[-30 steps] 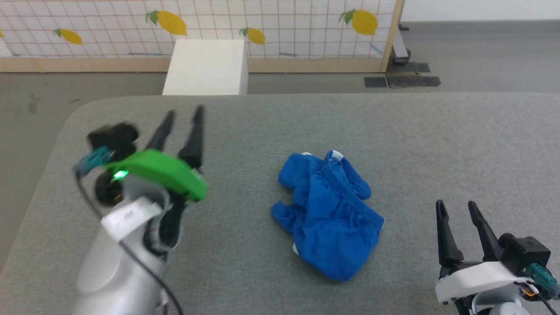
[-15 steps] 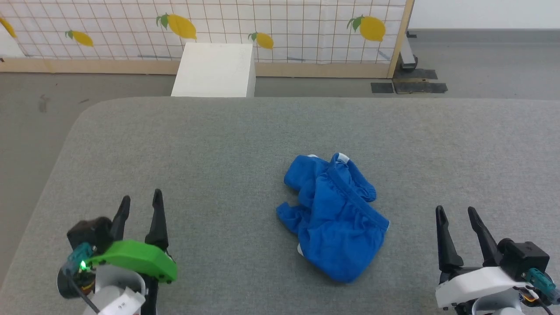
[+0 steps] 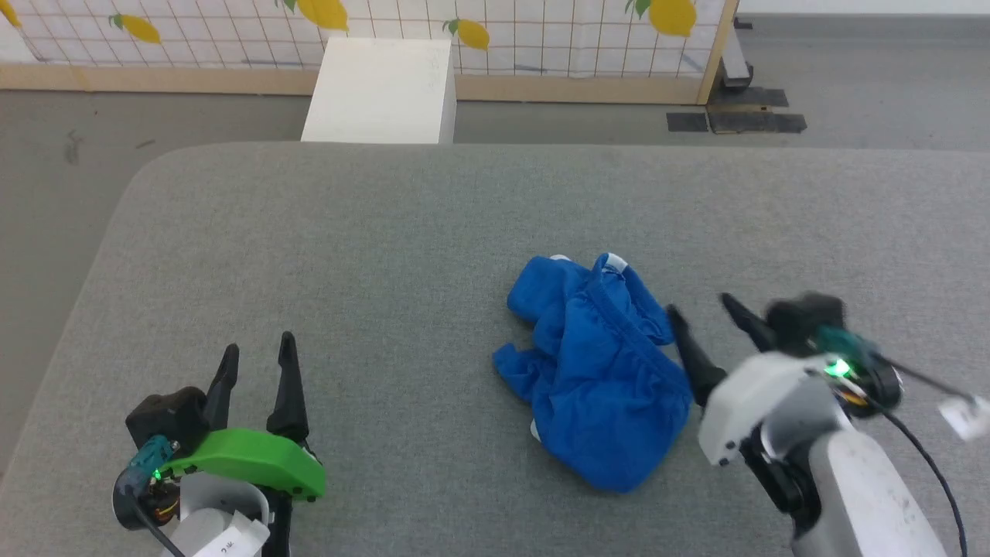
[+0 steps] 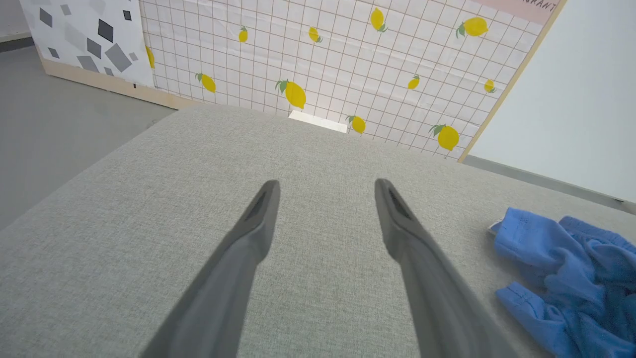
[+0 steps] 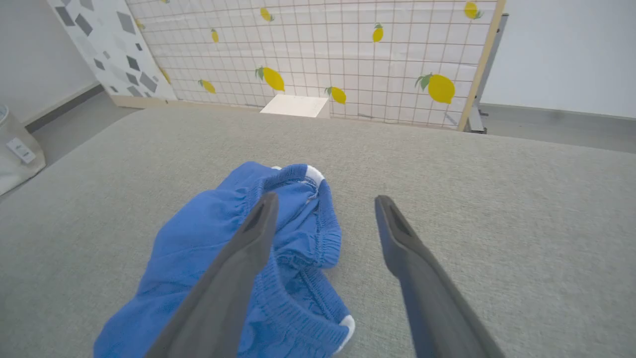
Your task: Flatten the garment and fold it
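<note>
The garment point(image 3: 595, 371), bright blue shorts with a gathered waistband and small white trim, lies crumpled on the grey padded table point(image 3: 387, 255). My right gripper point(image 3: 704, 309) hovers open at the garment's right edge, fingers pointing up and left, nothing between them. In the right wrist view the garment point(image 5: 213, 258) lies under and left of the open right gripper point(image 5: 323, 199). My left gripper point(image 3: 257, 350) stands open near the table's front left, well away from the garment. In the left wrist view the left gripper point(image 4: 325, 183) is open and the garment point(image 4: 561, 268) sits at the right.
A white box point(image 3: 379, 89) stands on the floor beyond the table's far edge. Behind it runs a lemon-patterned grid panel point(image 3: 503, 31) with a wooden frame. The table's rounded left corner point(image 3: 147, 174) drops to the grey floor.
My left arm came down and back to the front left. In the last half second my right arm swung up and left to the garment's right edge. The camera also shifted.
</note>
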Controlling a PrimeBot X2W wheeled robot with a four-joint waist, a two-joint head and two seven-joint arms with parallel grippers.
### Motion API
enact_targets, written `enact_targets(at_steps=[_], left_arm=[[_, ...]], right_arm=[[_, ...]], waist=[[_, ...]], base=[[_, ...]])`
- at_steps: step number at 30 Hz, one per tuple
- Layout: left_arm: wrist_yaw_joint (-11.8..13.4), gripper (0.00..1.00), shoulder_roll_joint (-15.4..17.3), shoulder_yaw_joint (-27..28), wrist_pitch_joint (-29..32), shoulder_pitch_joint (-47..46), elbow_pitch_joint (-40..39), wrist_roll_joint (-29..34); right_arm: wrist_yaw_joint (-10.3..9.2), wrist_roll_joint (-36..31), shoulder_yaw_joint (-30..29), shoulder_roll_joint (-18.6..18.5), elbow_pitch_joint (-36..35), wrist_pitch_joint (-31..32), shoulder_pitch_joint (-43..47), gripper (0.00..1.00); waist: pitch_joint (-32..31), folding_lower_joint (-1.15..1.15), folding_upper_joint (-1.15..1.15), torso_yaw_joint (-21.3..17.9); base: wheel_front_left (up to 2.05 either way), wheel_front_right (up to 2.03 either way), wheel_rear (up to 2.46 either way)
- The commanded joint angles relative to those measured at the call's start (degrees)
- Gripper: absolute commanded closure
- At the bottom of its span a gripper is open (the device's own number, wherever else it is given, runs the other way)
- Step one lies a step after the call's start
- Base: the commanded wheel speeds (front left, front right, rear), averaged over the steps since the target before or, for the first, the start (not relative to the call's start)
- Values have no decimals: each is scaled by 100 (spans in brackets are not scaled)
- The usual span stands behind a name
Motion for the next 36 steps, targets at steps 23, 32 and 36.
enact_targets(at_steps=[23,32,36], left_arm=[[-76,0,-180,-67,-90,-265,150,-20],[-129,0,-167,-107,-78,-250,226,-61],[-170,0,-179,-141,-57,-297,245,-92]], right_arm=[[-8,656,1458,-989,-81,2901,-1018,100],[-8,576,353,-730,-678,2457,-477,100],[-8,539,-402,-441,-866,2418,101,100]], waist=[[569,0,0,447],[336,0,0,120],[277,0,0,-30]], base=[[0,0,0],[0,0,0],[0,0,0]])
